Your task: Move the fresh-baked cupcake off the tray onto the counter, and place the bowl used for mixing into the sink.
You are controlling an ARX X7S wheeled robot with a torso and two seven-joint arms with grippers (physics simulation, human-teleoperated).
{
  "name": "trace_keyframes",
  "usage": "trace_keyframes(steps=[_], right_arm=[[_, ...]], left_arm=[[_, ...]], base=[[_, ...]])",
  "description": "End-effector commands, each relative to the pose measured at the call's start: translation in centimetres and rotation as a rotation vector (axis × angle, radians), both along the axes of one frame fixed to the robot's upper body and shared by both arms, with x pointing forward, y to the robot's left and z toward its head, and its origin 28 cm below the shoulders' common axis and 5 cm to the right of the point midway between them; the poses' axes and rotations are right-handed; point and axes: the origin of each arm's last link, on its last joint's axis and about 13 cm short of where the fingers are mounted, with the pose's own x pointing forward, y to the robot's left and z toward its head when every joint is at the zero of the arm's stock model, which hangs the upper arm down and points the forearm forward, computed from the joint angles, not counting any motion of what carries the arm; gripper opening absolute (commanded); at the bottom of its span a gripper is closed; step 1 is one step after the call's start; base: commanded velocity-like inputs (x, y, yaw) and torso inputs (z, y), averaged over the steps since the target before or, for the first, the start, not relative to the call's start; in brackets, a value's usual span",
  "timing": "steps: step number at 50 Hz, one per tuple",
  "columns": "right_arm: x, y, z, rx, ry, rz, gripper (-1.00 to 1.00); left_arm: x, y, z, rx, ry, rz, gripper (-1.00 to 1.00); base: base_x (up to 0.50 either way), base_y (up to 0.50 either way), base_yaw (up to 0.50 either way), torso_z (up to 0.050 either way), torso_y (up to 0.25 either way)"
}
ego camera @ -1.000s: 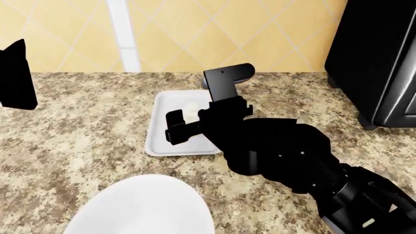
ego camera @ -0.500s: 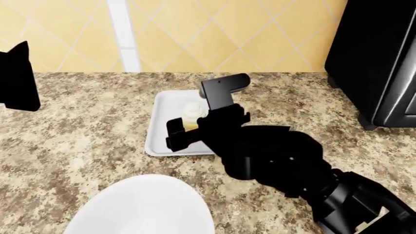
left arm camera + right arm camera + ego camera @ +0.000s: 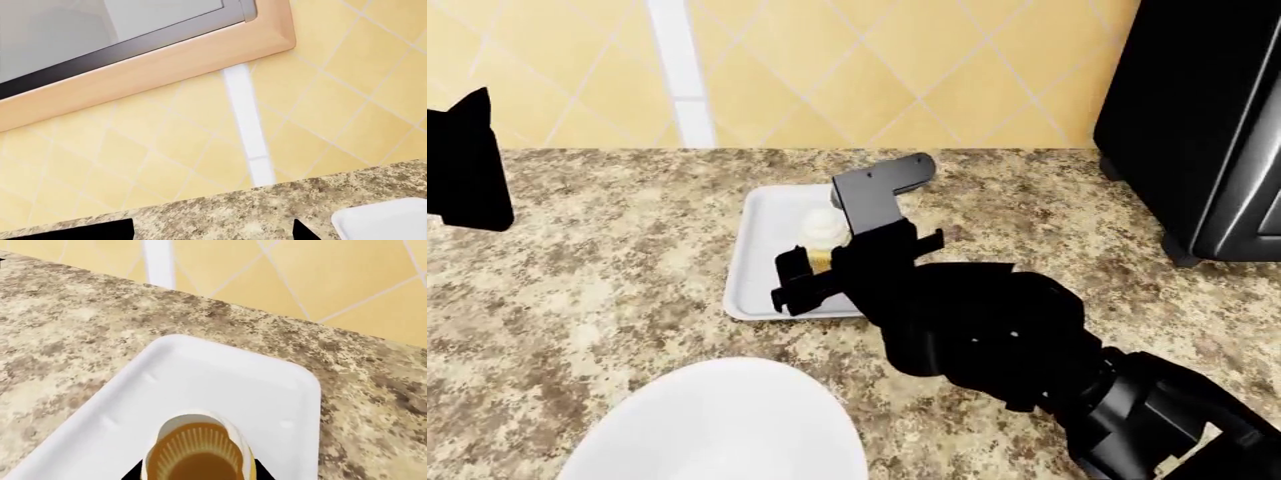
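White bowl [image 3: 714, 425] is sitting on the counter [image 3: 587, 250] at near left; left gripper [image 3: 461, 165] is hanging clear, jaw state unreadable. Cupcake [image 3: 198, 452], tipped over on the tray [image 3: 220, 385], is sitting between the right gripper [image 3: 805, 268] jaws; closure unclear. Likely light, soft: pinching the ribbed base gently, not the cream top.

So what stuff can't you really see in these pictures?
- Sink: in no view.
- Bowl: head view, cut off by the bottom edge.
- Tray: head view, right side hidden behind the right arm.
- Cupcake: right wrist view, base cut off by the edge; whether the jaws pinch it is unclear.
- Left gripper: only dark tips in its wrist view, open or shut unknowable.
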Motion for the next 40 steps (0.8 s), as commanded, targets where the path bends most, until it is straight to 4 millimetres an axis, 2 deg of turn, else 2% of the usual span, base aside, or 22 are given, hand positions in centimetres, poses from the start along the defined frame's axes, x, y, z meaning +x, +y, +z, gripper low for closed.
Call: trace_keyframes(steps=[1,6,13,23,29,40], right_arm=[[-0.3,-0.4,0.9,-0.052,-0.064,-0.034,-1.0],[-0.7,-0.7,2.3,-0.064,-0.101,-0.044,-1.0],[-2.3,-2.0,7.0,-0.053,-0.196,-0.068,-1.0],[-4.7,-4.4,11.1,-0.045,-0.217,-0.134,-1.0],[-5.9,-6.3,12.2,-0.068,-0.225,-0.209,-1.0],[-5.8,-8.7,11.3,-0.061,-0.201,-0.328,-1.0]], left_arm=[[-0.1,0.0,-0.1,-0.004,-0.001,0.002,1.0],[-0.1,0.1,0.0,-0.003,-0.002,0.005,1.0],[0.0,0.2,0.0,-0.004,-0.001,0.007,1.0],[0.0,0.2,0.1,-0.003,-0.003,0.008,1.0],[-0.1,0.1,0.2,-0.001,-0.004,0.007,1.0],[-0.1,0.0,0.4,-0.001,-0.008,0.005,1.0]], base=[[0.0,0.0,0.0,0.0,0.0],[0.0,0.0,0.0,0.0,0.0],[0.0,0.0,0.0,0.0,0.0],[0.0,0.0,0.0,0.0,0.0],[0.0,0.0,0.0,0.0,0.0],[0.0,0.0,0.0,0.0,0.0]])
